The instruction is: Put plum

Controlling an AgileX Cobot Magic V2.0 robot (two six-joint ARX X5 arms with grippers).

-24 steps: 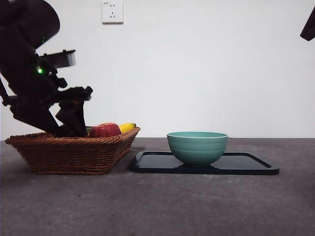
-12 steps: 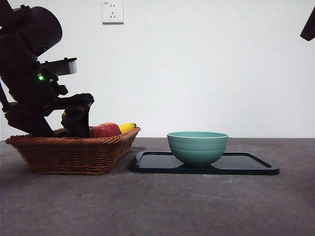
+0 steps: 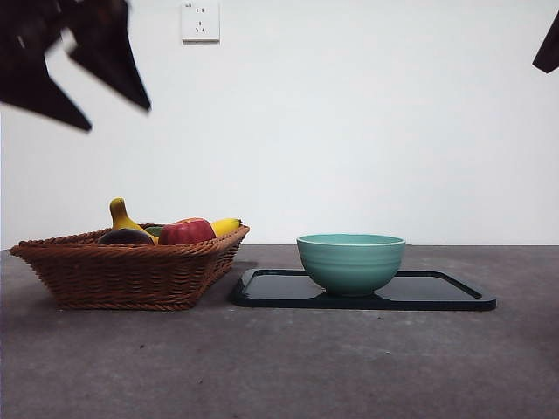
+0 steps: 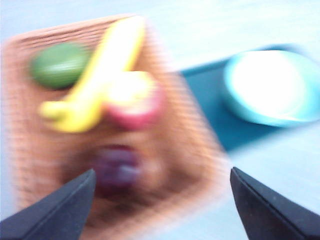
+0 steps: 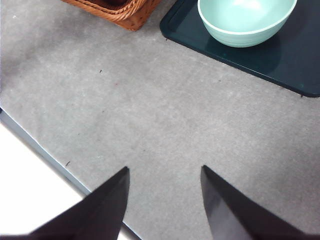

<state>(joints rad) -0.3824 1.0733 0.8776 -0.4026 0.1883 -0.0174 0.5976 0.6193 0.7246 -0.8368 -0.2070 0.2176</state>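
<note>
the left gripper (image 4: 160, 200) hangs with its jaws wide apart and empty, upper left of the front view. the plum (image 3: 126, 236) sits in the basket (image 3: 131, 275), lower left; keep rising, backing away from the basket.

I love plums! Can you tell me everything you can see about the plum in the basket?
The plum is round and very dark purple, nearly black. It sits in the woven brown basket, only its top peeking over the rim. The yellow banana rises just behind it. In the blurry left wrist view it lies alone. The open left claw is high above; nothing grips it.
</note>
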